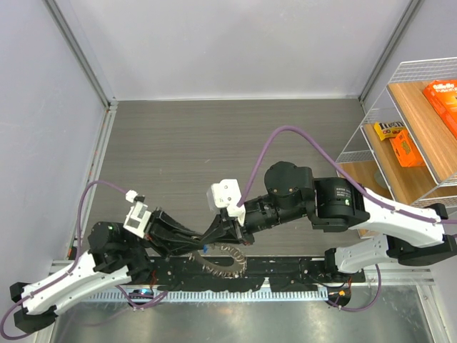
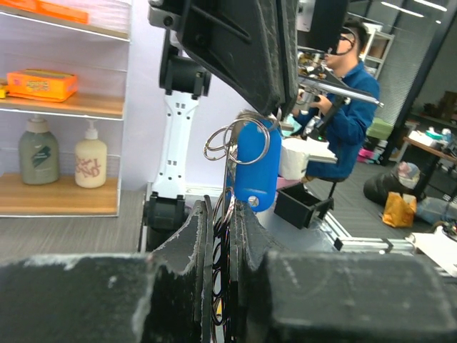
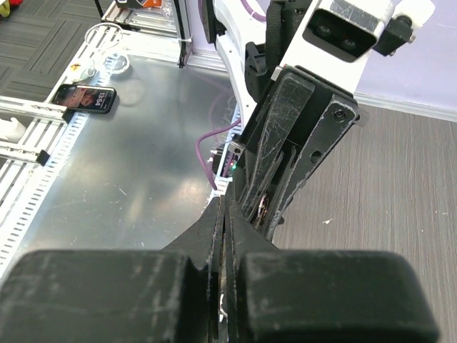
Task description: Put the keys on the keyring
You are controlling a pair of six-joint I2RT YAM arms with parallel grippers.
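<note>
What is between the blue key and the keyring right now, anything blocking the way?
Nothing visible blocks it. The blue key hangs from the right gripper just above the left gripper, whose jaws are shut on the keyring. Its split rings sit at its top end.

Orange box (image 1: 443,95) on the wire shelf (image 1: 421,71), white lettering apparently "Gillette" (other packets and bottle labels too blurred to read)

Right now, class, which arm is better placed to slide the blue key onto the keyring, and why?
Probably the right: the right gripper holds the blue key just above the keyring, which the left gripper pinches steady.
</note>
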